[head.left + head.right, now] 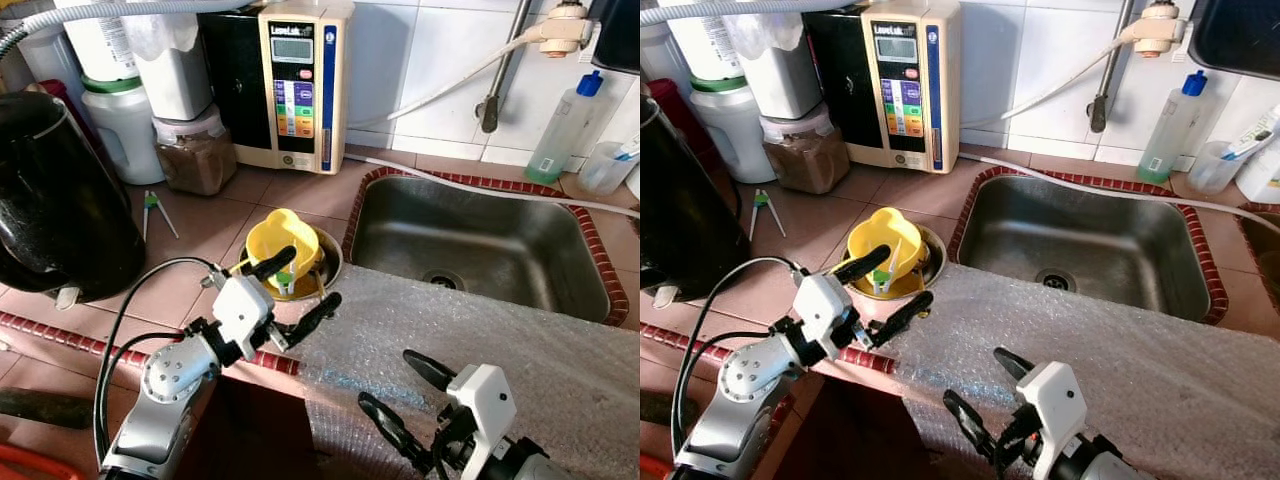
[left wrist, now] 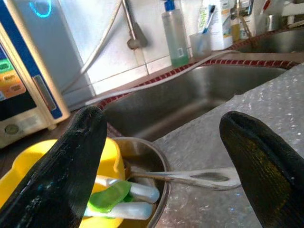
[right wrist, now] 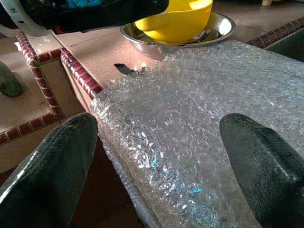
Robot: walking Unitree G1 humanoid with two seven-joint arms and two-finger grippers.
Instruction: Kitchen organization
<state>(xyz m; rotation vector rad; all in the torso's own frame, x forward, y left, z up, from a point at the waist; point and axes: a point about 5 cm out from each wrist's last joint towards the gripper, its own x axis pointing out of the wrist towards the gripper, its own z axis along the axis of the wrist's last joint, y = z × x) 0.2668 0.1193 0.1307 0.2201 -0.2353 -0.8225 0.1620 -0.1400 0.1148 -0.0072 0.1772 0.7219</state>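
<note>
Now glossy yellow plastic bowl [image 1: 281, 243] nested in round steel bowl [image 3: 223, 26], crinkly bubble wrap [image 1: 480, 350] beside.

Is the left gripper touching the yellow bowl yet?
Apart. In the left wrist view the left gripper is open, both black fingers in the air, with the yellow bowl in its steel bowl lying beyond them.

Kitchen interior, daylit. Wall [image 1: 440, 60]: glossy white square tiles with pale grout. Bench [image 1: 210, 215]: pinkish-brown tiles, edged in dark red mosaic trim [image 1: 60, 337]. Sink [image 1: 480, 245]: inset stainless steel basin with central drain, bordered by the same red trim. Grey pipe [image 1: 505, 65] runs down the wall behind the sink. Floor below the bench edge lies in shadow, detail indistinct.
</note>
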